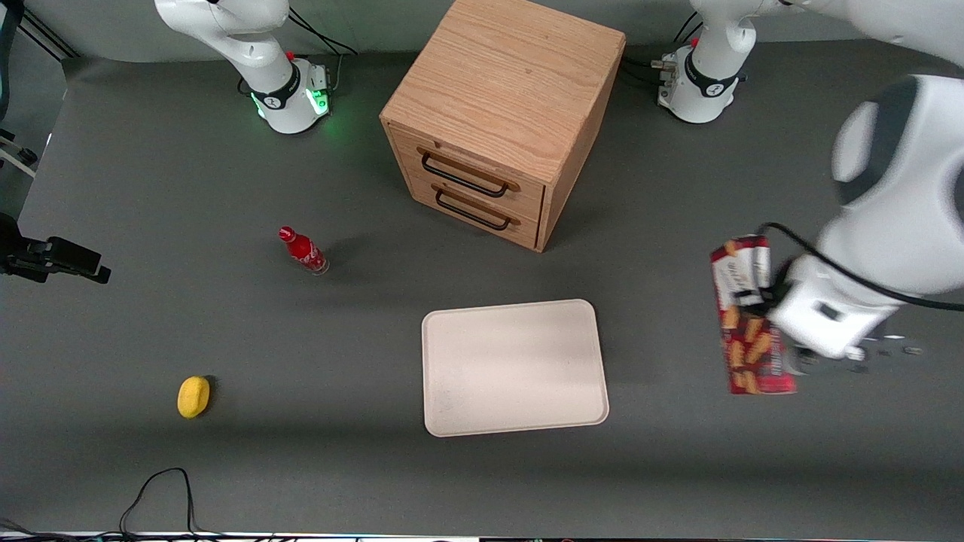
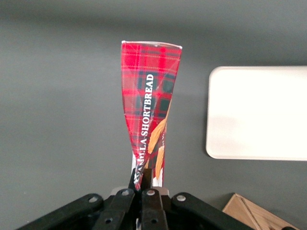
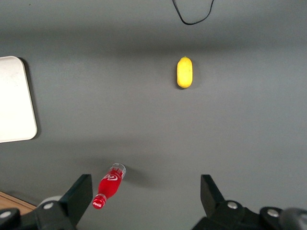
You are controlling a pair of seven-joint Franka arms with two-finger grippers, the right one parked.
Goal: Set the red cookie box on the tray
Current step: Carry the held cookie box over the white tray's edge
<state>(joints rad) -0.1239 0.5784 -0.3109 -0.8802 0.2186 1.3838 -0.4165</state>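
My gripper [image 2: 146, 179] pinches the red cookie box [image 2: 149, 103] at one end, lifted near the table's working-arm edge, beside the tray [image 1: 514, 367]; light cardboard, visibly creasing.

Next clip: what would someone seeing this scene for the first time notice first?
First, the red cookie box, clamped in the left arm's gripper above the table toward the working arm's end, beside the tray and not yet on it. Next, the wooden drawer cabinet, farther from the front camera than the tray. A small red bottle and a yellow object lie toward the parked arm's end.
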